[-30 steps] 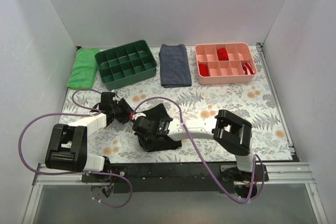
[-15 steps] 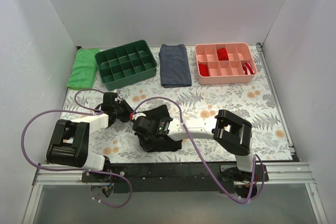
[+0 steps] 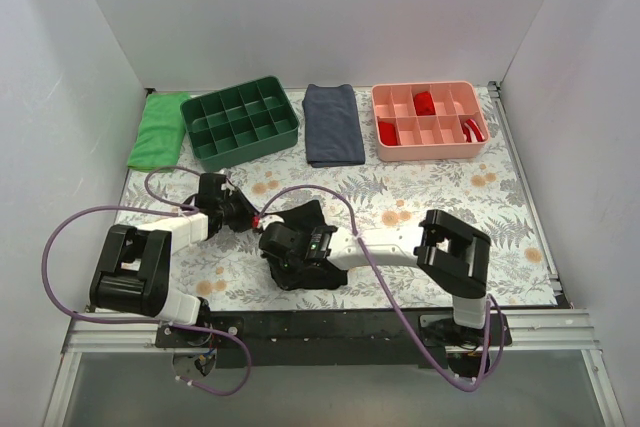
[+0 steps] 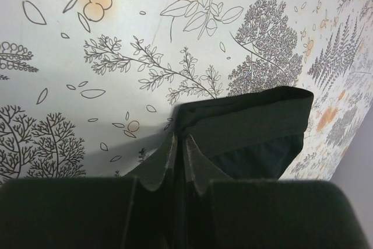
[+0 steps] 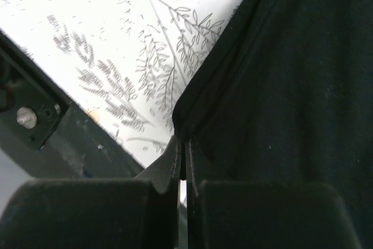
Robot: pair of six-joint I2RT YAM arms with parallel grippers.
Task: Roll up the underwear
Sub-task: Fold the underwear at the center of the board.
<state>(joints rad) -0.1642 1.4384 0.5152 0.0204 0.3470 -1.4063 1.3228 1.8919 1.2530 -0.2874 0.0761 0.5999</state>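
The black underwear [image 3: 308,219] lies bunched on the floral mat near the front middle. My left gripper [image 3: 254,217] is at its left edge. In the left wrist view the fingers [image 4: 165,161] are shut, and the tips pinch the corner of the folded waistband of the underwear [image 4: 250,123]. My right gripper [image 3: 282,247] is on the near left part of the garment. In the right wrist view its fingers [image 5: 169,158] are shut on the edge of the underwear [image 5: 291,86], just above the mat.
A green compartment tray [image 3: 240,122] stands at the back left, with a green cloth [image 3: 158,131] beside it. A folded navy-grey cloth [image 3: 333,125] lies at the back middle. A pink tray [image 3: 430,122] holds red rolled garments. The table's black front rail [image 5: 52,138] is close by.
My left gripper has moved right, up to the underwear's left edge. The right arm has shifted slightly right, and the fabric is bunched a little tighter.
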